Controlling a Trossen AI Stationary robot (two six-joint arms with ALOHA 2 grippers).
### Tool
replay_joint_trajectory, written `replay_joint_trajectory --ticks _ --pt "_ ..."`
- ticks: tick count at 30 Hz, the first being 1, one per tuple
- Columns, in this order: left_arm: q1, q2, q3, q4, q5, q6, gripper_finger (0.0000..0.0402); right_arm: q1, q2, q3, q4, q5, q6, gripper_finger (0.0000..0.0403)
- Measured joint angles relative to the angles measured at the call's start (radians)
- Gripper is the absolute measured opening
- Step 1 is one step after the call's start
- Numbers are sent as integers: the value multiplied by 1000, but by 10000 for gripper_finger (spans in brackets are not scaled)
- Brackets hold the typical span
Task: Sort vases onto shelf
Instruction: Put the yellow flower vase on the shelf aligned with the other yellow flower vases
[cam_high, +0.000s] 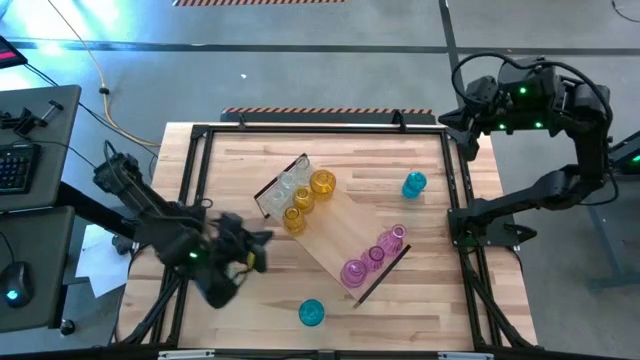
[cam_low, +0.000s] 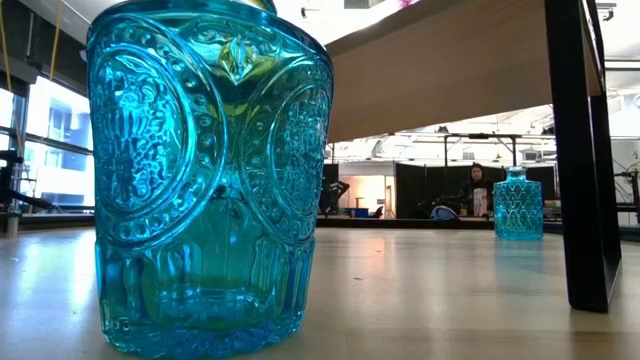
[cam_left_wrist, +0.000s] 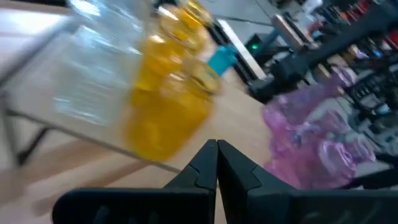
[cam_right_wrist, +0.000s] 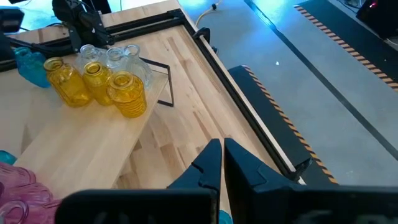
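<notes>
- The vases are looking like pressed glass: stiff, slick and breakable, light enough for one gripper. I'm judging the narrow neck the safest place to pinch, squeezing gently.
- Counting on the shelf (cam_high: 330, 235), which is lying diagonally mid-table: three amber vases (cam_high: 322, 182), at least two clear vases (cam_high: 283, 189) beside them at its far-left end, and three pink vases (cam_high: 354, 271) at its near-right end.
- Three teal vases are waiting off the shelf on the table (cam_high: 430, 300): the near teal vase (cam_high: 312, 313) by the near edge, the far teal vase (cam_high: 414, 184) to the right, the third to the left.
- The left gripper (cam_left_wrist: 217, 163) is hovering left of the shelf, fingers pressed together, carrying nothing.
- The right gripper (cam_right_wrist: 217, 163) is sitting over the table's far-right corner, likewise closed and empty.
</notes>
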Motion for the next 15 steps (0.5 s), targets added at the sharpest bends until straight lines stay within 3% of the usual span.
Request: replay_joint_trajectory --ticks 6,15 --pt "49 73 -2 325 27 279 0 0 0 0 0 12 -14 0" --pt "82 168 -1 367 80 246 0 0 0 0 0 15 -14 0"
